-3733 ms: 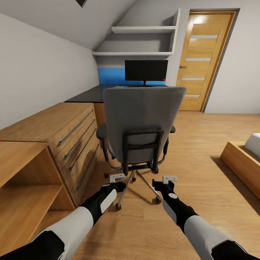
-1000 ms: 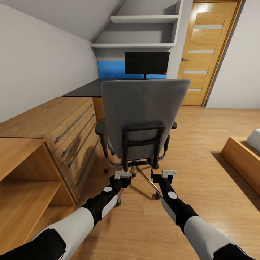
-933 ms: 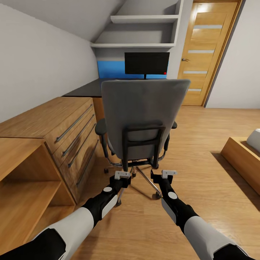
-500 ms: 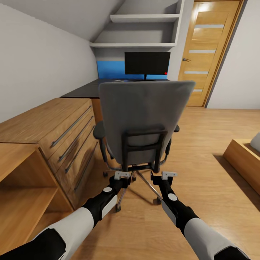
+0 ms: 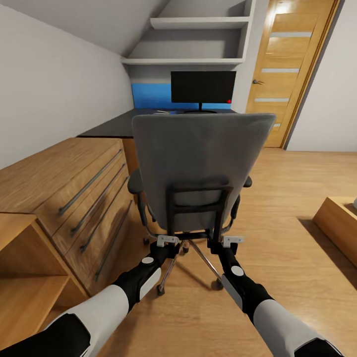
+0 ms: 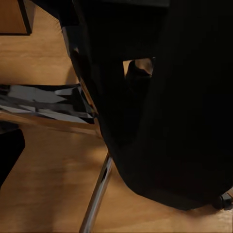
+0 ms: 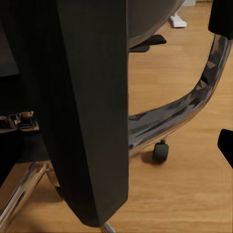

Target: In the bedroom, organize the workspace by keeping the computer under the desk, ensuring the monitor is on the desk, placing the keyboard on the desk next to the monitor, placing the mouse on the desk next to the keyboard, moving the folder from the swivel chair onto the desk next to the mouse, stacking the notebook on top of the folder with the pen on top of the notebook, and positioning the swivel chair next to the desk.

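The grey swivel chair [image 5: 198, 158] stands with its back to me and hides its own seat. Beyond it the black monitor [image 5: 203, 87] stands on the black desk [image 5: 111, 128]. My left gripper [image 5: 167, 241] is open at the lower left of the chair's black back frame [image 6: 170, 121]. Open as well, my right gripper [image 5: 229, 241] is at the frame's lower right strut [image 7: 92, 107]. Whether either touches the frame I cannot tell. The folder, notebook, pen, keyboard, mouse and computer are hidden or out of view.
A light-wood drawer chest [image 5: 74, 183] and an open shelf unit [image 5: 25, 277] line the left wall. The chair's chrome legs [image 6: 97, 194] and a caster [image 7: 161, 151] spread over the wood floor. At the right are a wooden door [image 5: 292, 74] and a low wooden platform [image 5: 342, 228].
The whole view has closed in on the chair, which now looms larger. Both arms keep their pose, and the grippers have come up to the chair's back frame.
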### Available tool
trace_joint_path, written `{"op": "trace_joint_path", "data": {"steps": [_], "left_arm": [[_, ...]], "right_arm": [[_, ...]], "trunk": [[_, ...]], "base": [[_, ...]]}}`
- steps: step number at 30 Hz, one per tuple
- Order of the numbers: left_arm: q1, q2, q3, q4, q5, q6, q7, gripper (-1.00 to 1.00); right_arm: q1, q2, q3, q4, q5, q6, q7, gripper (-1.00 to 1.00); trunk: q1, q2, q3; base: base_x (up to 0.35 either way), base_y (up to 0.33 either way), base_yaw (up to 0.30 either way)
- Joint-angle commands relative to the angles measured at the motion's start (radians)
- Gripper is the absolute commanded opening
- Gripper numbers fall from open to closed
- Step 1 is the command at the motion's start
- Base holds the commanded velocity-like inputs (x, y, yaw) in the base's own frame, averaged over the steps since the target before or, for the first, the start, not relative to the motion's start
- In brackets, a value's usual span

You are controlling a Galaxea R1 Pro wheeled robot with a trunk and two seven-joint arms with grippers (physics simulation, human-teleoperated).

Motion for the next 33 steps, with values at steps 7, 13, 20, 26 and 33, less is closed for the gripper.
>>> {"op": "trace_joint_path", "data": {"steps": [7,13,20,26,33], "left_arm": [[-0.001,0.000,-0.010,0.002,0.008,-0.006,0.009,1.00],[-0.001,0.000,-0.010,0.002,0.008,-0.007,0.010,1.00],[-0.001,0.000,-0.010,0.002,0.008,-0.007,0.010,1.00],[-0.001,0.000,-0.010,0.002,0.008,-0.007,0.010,1.00],[-0.001,0.000,-0.010,0.002,0.006,-0.007,0.010,1.00]], "right_arm": [[-0.001,-0.001,0.008,0.001,-0.010,-0.003,-0.007,1.00],[-0.001,-0.001,0.008,0.002,-0.010,-0.004,-0.007,1.00],[-0.001,-0.002,0.007,0.002,-0.010,-0.004,-0.007,1.00],[-0.001,-0.003,0.007,0.002,-0.010,-0.004,-0.007,1.00],[-0.001,-0.003,0.008,0.001,-0.010,-0.004,-0.007,1.00]], "trunk": [[0.000,0.000,-0.001],[0.000,0.000,-0.001],[0.000,0.000,0.002],[0.000,0.000,0.004],[0.000,0.000,0.007]], "base": [[0.227,0.000,0.000],[0.274,-0.046,-0.017],[0.307,-0.147,-0.111],[0.310,-0.164,-0.155],[0.313,-0.046,-0.131]]}}
